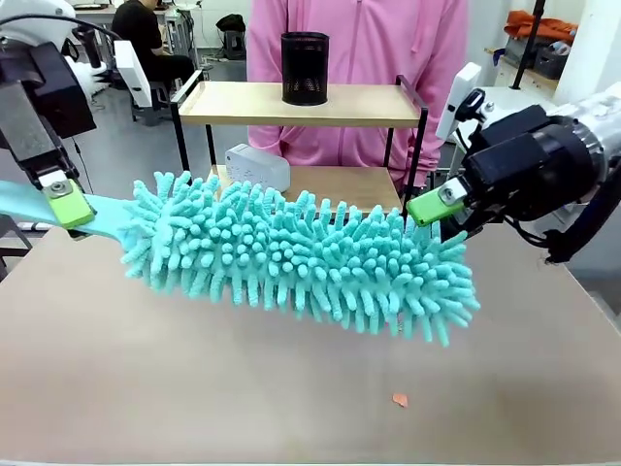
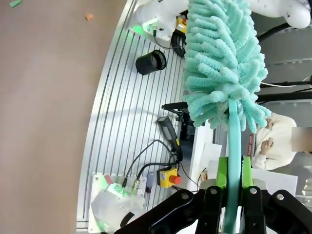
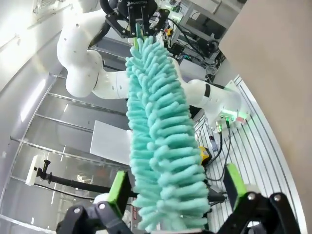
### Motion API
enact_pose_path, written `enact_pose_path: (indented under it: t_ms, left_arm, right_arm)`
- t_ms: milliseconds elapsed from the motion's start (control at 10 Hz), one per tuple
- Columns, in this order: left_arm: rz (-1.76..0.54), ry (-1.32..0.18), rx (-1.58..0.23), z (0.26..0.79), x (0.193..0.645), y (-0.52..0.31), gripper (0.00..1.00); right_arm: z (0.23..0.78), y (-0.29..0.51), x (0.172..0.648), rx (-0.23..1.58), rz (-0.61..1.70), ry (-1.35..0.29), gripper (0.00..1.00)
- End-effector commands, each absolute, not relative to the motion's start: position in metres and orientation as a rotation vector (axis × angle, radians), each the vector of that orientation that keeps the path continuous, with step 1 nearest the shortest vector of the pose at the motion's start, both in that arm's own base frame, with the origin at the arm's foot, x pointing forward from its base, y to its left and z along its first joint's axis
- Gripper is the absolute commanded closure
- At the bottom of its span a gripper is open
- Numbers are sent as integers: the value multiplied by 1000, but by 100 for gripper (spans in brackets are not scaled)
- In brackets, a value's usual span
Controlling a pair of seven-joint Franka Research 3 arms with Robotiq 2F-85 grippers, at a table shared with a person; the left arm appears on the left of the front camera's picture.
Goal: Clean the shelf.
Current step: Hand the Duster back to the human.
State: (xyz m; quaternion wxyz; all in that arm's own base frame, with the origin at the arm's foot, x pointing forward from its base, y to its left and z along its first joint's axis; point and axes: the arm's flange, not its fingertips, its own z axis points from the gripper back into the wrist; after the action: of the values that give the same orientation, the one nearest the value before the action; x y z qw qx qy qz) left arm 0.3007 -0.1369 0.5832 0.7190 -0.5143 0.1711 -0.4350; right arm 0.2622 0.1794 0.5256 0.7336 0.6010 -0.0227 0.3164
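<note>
A fluffy teal duster (image 1: pixel 301 257) hangs level above the brown table. My left gripper (image 1: pixel 70 209) is shut on its flat teal handle (image 2: pixel 234 146) at the left. My right gripper (image 1: pixel 441 218) is open, its green fingers (image 3: pixel 233 181) standing on either side of the duster's (image 3: pixel 161 136) far end without pressing it. The shelf (image 1: pixel 291 103) stands behind the duster at the table's far side, with two light wooden boards in a black frame; its lower board (image 1: pixel 349 183) is partly hidden by the duster.
A black mesh cup (image 1: pixel 305 68) stands on the shelf's top board and a white box (image 1: pixel 257 165) on the lower one. A person in a pink top (image 1: pixel 359 44) stands right behind the shelf. A small orange scrap (image 1: pixel 400 399) lies on the table's near part.
</note>
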Motion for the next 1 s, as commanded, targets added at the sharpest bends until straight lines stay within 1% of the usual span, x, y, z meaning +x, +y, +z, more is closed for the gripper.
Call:
enact_pose_path:
  t_ms: [0, 200, 300, 400, 800, 900]
  left_arm:
    - [-953, 352, -1143, 580, 298, -139, 88]
    - [-935, 347, -1162, 580, 301, -141, 88]
    - [-905, 326, -1143, 579, 303, -141, 88]
    - [-893, 326, -1164, 579, 303, -141, 88]
    - [-883, 323, -1177, 579, 304, -141, 88]
    - [-887, 327, -1176, 580, 303, -141, 88]
  right_arm:
    - [521, 188, 260, 1344, 735, -15, 0]
    - [524, 188, 256, 1340, 745, -16, 0]
    - [523, 189, 254, 1333, 750, -7, 0]
    - [520, 192, 254, 1300, 748, -3, 0]
    - [519, 193, 254, 1322, 791, 12, 0]
    - [520, 191, 253, 1324, 809, 19, 59]
